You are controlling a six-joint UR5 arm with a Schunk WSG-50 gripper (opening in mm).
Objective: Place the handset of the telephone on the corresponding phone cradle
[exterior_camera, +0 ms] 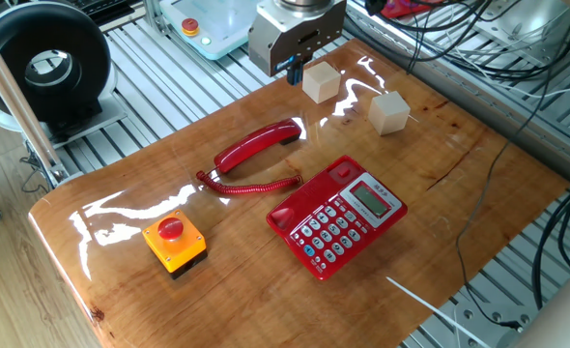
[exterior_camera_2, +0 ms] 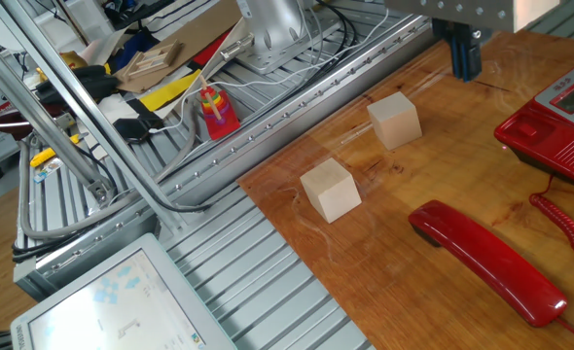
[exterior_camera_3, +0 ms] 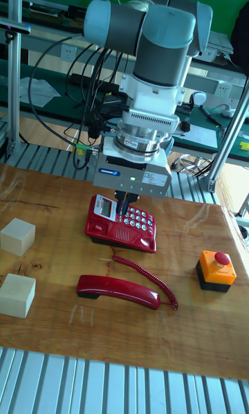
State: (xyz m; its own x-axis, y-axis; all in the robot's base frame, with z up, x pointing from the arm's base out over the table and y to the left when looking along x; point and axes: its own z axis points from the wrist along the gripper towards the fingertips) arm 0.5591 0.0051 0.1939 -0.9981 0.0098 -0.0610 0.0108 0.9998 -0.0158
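Observation:
The red handset (exterior_camera: 258, 145) lies flat on the wooden table, its coiled cord (exterior_camera: 251, 186) trailing toward the red telephone (exterior_camera: 337, 217). The phone cradle (exterior_camera: 309, 196), the long strip on the phone's handset side, holds nothing. My gripper (exterior_camera: 292, 70) hangs high above the table, roughly over the handset, with its fingers together and nothing between them. From the other side the gripper (exterior_camera_2: 464, 63), high up, only seems to be beyond the handset (exterior_camera_2: 486, 261). In the tall view the gripper (exterior_camera_3: 124, 205) overlaps the telephone (exterior_camera_3: 122, 226), with the handset (exterior_camera_3: 117, 291) nearer.
Two wooden cubes (exterior_camera: 321, 82) (exterior_camera: 390, 112) stand near the far edge. An orange box with a red button (exterior_camera: 174, 242) sits near the table's left front. Metal rails and cables surround the table.

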